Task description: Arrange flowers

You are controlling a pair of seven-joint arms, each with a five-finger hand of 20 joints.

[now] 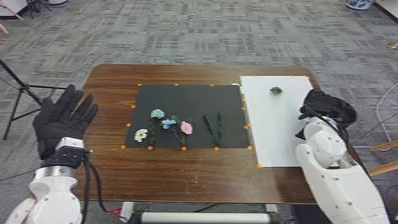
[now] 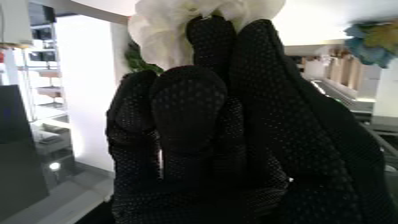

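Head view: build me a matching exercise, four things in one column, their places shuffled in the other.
1. pink flower
2. left hand
3. white flower
4. dark stems

A. leftmost flower on the black mat
B. on the mat, right of every flower there
C. by the table's left edge
D. rightmost flower on the mat

Pairs: 1-D, 2-C, 3-A, 4-B

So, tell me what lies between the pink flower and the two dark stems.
Nothing: between pink flower and dark stems, the head view shows bare black mat.
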